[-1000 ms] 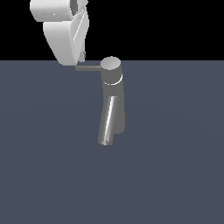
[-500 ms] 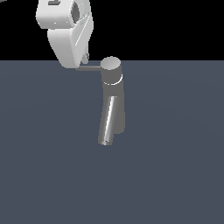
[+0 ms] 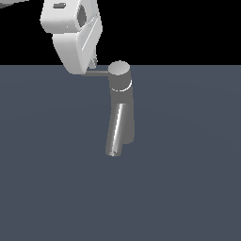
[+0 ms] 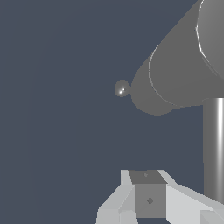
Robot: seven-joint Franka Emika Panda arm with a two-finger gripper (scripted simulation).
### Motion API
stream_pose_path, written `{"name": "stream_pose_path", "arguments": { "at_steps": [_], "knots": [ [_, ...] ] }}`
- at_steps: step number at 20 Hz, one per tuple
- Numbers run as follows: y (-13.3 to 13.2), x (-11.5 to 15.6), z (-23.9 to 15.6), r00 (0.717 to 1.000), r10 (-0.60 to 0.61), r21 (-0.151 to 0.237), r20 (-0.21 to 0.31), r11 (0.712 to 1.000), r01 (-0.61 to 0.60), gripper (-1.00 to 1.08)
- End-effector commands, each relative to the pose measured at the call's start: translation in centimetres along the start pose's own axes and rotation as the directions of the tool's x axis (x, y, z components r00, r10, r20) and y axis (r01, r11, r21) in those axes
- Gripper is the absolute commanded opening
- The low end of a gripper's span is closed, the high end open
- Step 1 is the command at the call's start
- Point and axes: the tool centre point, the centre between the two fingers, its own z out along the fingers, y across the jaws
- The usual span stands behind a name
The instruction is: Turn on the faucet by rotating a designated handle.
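You are looking down along the faucet (image 4: 183,65), whose thick grey body fills one corner against the flat dark-blue ground (image 4: 57,109). The handle (image 4: 214,148) runs as a thin shiny rod close beside the gripper (image 4: 148,199); whether its fingers touch the rod, you cannot tell.

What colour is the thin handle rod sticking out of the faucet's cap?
Grey, matching the faucet; the handle shows best in the exterior view.

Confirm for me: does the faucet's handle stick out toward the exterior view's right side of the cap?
No. The handle juts from the faucet cap toward the exterior view's left, where the gripper sits at its outer end.
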Motion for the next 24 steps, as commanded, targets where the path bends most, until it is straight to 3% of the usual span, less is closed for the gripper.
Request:
{"name": "stream_pose_path", "arguments": {
  "at_steps": [1, 6, 24],
  "knots": [
    [0.0, 0.0, 0.0, 1.0, -0.001, 0.0, 0.0, 1.0, 0.001, -1.0],
    [0.0, 0.0, 0.0, 1.0, -0.001, 0.0, 0.0, 1.0, 0.001, -1.0],
    [6.1, -0.5, 0.0, 1.0, -0.001, 0.0, 0.0, 1.0, 0.001, -1.0]
  ]
}}
